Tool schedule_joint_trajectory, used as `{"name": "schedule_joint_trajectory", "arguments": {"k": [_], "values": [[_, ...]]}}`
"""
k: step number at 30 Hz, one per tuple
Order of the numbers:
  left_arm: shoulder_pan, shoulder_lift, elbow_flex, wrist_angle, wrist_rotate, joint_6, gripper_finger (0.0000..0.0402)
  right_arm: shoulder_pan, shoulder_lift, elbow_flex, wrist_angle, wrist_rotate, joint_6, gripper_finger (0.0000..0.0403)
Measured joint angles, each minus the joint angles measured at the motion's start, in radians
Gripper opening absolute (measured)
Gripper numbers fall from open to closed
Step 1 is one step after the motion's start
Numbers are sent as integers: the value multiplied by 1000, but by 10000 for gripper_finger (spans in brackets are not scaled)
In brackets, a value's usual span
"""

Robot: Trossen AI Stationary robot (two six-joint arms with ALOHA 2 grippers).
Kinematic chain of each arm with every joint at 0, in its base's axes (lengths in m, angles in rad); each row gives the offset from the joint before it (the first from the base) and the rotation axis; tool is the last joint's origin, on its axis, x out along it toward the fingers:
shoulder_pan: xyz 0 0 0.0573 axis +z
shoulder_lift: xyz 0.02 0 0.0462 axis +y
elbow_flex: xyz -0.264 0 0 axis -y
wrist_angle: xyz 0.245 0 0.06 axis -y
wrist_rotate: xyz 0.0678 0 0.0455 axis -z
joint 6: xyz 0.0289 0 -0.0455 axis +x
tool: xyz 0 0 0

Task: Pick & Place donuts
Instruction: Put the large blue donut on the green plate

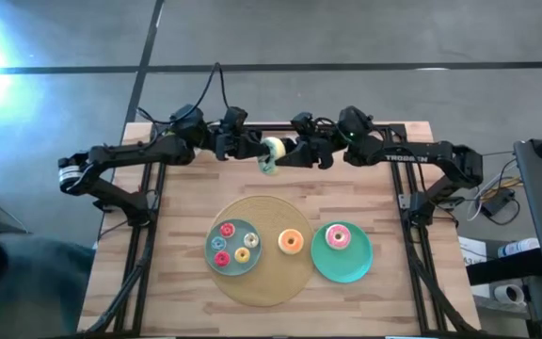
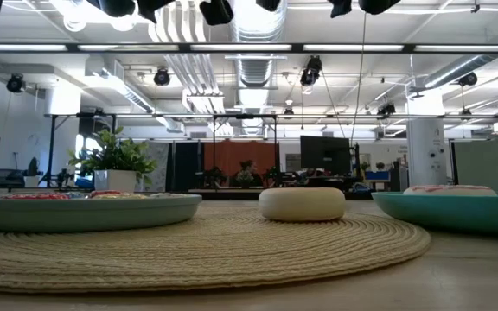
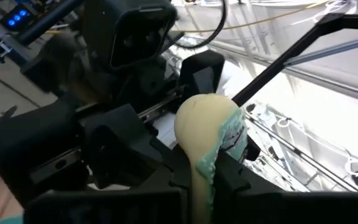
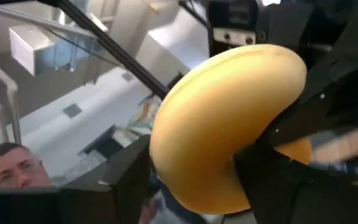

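Observation:
A pale green iced donut [image 1: 271, 153] with a cream underside is held high above the table's far middle, between my left gripper [image 1: 255, 149] and my right gripper [image 1: 293, 151], which meet there from either side. The left is shut on it; the right is opening. It shows edge-on in the left wrist view [image 3: 207, 134] and underside-on in the right wrist view [image 4: 222, 124]. An orange donut [image 1: 291, 241] lies flat on the woven mat [image 1: 262, 287]. A pink donut [image 1: 338, 236] lies on the green plate [image 1: 354, 268]. Several small donuts lie on the grey-blue plate [image 1: 233, 264]. My left gripper pinches the donut's ring at its lower part [image 3: 199, 177] between its two fingers, coming level from the table's left. The donut stands on edge, clear of the table. My right gripper has the ring's opposite part [image 4: 253, 146] between its fingers, coming level from the table's right. One finger [image 4: 278, 171] lies over the tan underside; the other [image 4: 120, 186] stands at the rim.
The round woven mat fills the table's middle and carries the grey-blue plate and part of the green plate. In the low view the orange donut [image 2: 302, 204] sits between the two plates. A leafy plant [image 2: 115, 160] and a person [image 4: 5, 165] show beyond the table.

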Motion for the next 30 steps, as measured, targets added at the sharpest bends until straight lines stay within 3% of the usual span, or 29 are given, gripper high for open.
{"name": "schedule_joint_trajectory", "arguments": {"k": [4,8,12,18,21,30], "values": [[1,2,-1,-56,-6,22,5,-24,-40,0,-197,-45,-54,245],[1,2,-2,-161,-38,62,5,-55,-119,1,-543,8,-244,253],[1,-4,1,-274,-91,128,5,-62,-211,-9,-818,156,-374,254],[-1,11,2,-401,-113,177,5,-48,-353,-8,-933,352,-418,254],[-1,28,1,-399,-114,177,5,-27,-399,-11,-1082,475,-428,254],[-74,207,4,-402,-94,162,5,105,-481,-18,-1676,923,-214,254]]}}
